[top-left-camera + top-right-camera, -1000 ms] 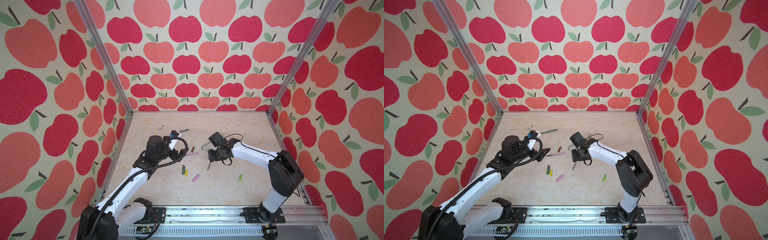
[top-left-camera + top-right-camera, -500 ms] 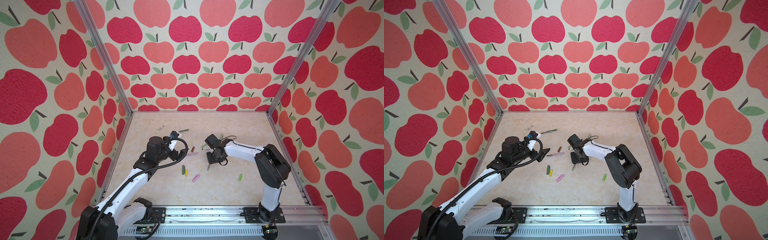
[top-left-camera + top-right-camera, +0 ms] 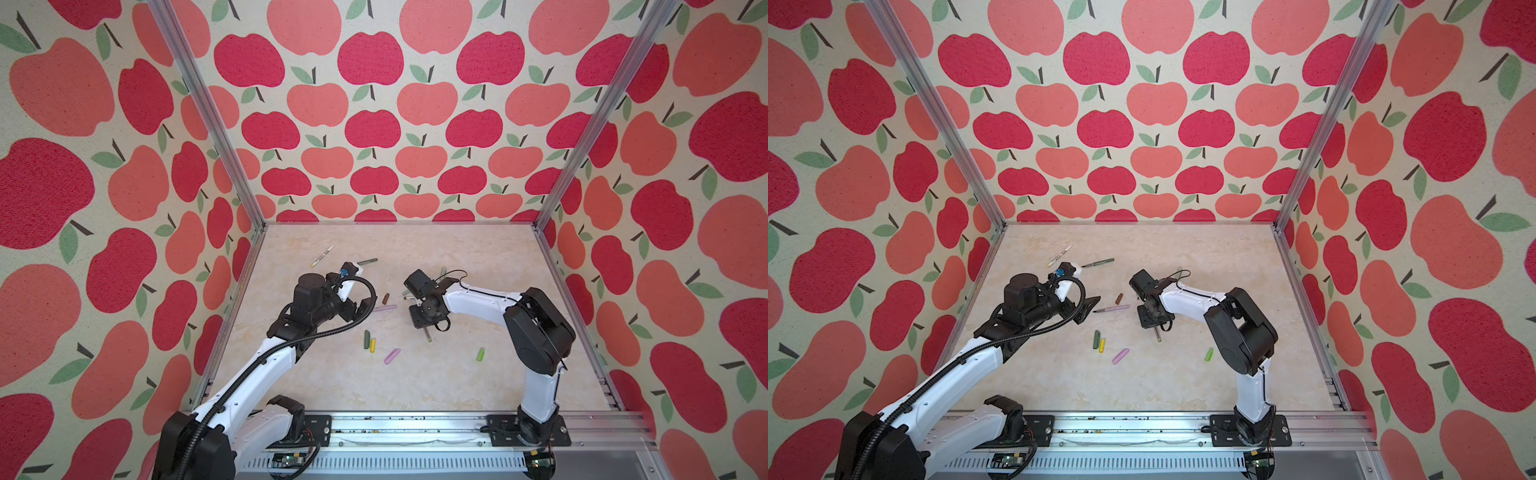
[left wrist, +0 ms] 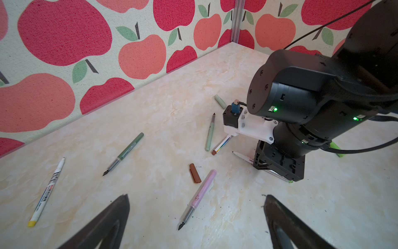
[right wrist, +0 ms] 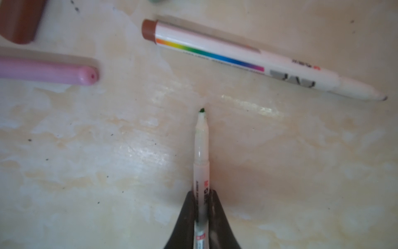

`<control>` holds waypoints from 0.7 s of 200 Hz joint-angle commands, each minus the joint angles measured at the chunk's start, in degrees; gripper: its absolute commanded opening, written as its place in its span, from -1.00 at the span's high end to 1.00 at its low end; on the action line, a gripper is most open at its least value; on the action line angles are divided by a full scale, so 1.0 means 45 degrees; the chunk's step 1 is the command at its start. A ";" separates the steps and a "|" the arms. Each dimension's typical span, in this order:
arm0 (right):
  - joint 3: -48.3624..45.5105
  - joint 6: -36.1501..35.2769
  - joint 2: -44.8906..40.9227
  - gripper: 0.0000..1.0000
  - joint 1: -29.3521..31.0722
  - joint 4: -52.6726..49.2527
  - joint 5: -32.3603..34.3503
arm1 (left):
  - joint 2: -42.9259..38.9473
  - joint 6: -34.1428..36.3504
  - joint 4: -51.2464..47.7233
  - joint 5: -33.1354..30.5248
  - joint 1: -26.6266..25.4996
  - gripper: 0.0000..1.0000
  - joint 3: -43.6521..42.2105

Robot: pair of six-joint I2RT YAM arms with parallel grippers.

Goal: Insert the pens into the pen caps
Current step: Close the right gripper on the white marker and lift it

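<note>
The white pen (image 5: 201, 151) with a green tip is being gripped by the right hand (image 5: 201, 193). In a top view, the dark green cap (image 3: 367, 339) and yellow cap (image 3: 373, 345) are lying side by side at its 9 o'clock. The pink cap (image 3: 392, 356) is lying at 8 o'clock, the lime cap (image 3: 481, 354) at 4 o'clock and the pink pen (image 3: 384, 308) at 10 o'clock.

Print on pens (image 5: 247, 62) illegible
</note>
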 commanded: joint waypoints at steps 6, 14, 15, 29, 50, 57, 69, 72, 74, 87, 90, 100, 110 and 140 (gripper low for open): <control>0.0130 -0.0137 0.0396 0.82 0.0141 -0.0514 -0.0006 | -0.0280 0.0059 0.0245 -0.0225 -0.0067 -0.99 -0.0154; 0.0093 -0.0127 0.0306 0.84 0.0141 -0.0479 -0.0066 | -0.0294 -0.0067 0.0245 -0.0295 -0.0067 -0.99 -0.0137; 0.0085 -0.0122 0.0292 0.84 0.0141 -0.0458 -0.0069 | -0.0314 -0.0089 0.0236 -0.0301 -0.0067 -0.99 -0.0135; 0.0007 -0.0164 -0.0029 0.85 0.0124 -0.0299 -0.0207 | -0.0316 -0.0330 0.0206 -0.0346 -0.0047 -0.99 -0.0079; -0.0137 -0.0363 -0.0876 0.85 -0.0002 0.0344 -0.0875 | -0.0296 -0.0842 0.0075 -0.0055 0.0006 -0.99 0.0112; -0.0220 -0.0407 -0.1203 0.85 -0.0116 0.0658 -0.1245 | -0.0280 -0.1020 0.0051 0.0198 0.0040 -0.99 0.0175; -0.0398 -0.0429 -0.1804 0.85 -0.0367 0.1276 -0.1951 | -0.0192 -0.1422 0.0021 0.0670 0.0104 -0.99 0.0301; -0.0444 -0.0417 -0.1917 0.85 -0.0445 0.1430 -0.2145 | -0.0165 -0.1520 0.0003 0.0796 0.0118 -0.99 0.0343; -0.0488 -0.0412 -0.2019 0.85 -0.0484 0.1528 -0.2260 | -0.0145 -0.1562 -0.0006 0.0881 0.0136 -0.99 0.0366; -0.0622 -0.0280 -0.2553 0.84 -0.0846 0.2135 -0.3073 | 0.0004 -0.2168 -0.0062 0.1425 0.0205 -0.99 0.0557; -0.0667 -0.0233 -0.2671 0.84 -0.0940 0.2272 -0.3274 | 0.0041 -0.2306 -0.0093 0.1557 0.0224 -0.99 0.0606; -0.0736 -0.0075 -0.2989 0.84 -0.1255 0.2686 -0.3950 | 0.0213 -0.2805 -0.0187 0.2006 0.0280 -0.99 0.0803; -0.0810 0.0026 -0.3278 0.83 -0.1517 0.3117 -0.4494 | 0.0411 -0.3392 -0.0293 0.2463 0.0323 -0.99 0.1046; -0.0846 0.0223 -0.3945 0.83 -0.2191 0.4233 -0.5964 | 0.1417 -0.5424 0.0044 0.4498 0.0382 -0.99 0.1682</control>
